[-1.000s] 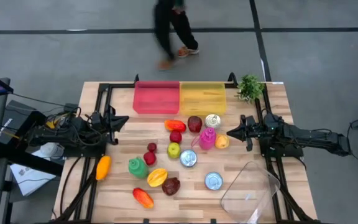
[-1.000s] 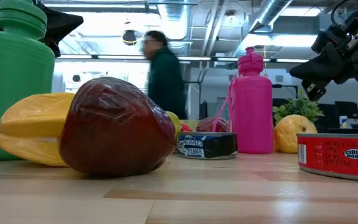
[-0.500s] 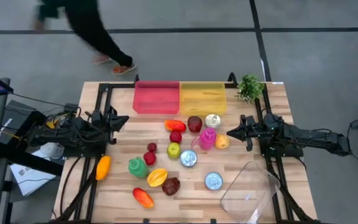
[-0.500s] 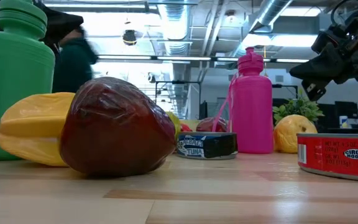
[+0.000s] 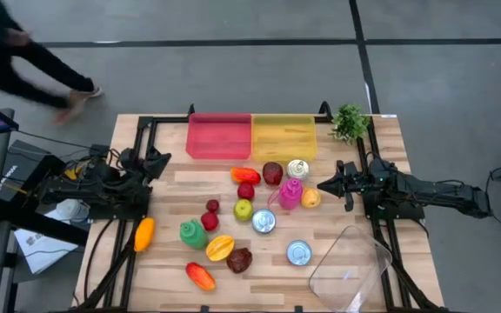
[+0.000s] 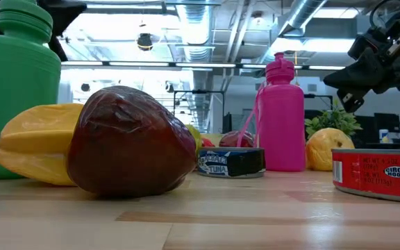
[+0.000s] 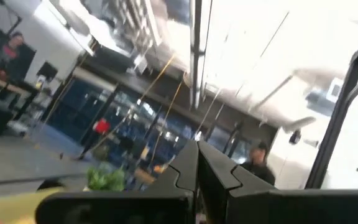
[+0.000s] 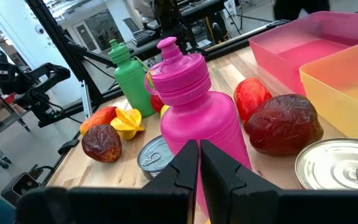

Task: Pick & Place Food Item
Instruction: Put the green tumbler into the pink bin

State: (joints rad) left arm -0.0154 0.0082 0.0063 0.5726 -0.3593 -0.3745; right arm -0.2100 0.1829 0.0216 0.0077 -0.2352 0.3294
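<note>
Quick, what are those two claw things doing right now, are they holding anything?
Left gripper: closed, holding nothing, at the table's left edge.
Right gripper: closed, holding nothing, beside the pink plastic bottle.

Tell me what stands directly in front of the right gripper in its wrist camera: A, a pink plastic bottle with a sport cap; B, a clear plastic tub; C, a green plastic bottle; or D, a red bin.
A: in the right wrist view the pink plastic bottle rises just beyond the shut right gripper, while the green plastic bottle stands farther off.
</note>
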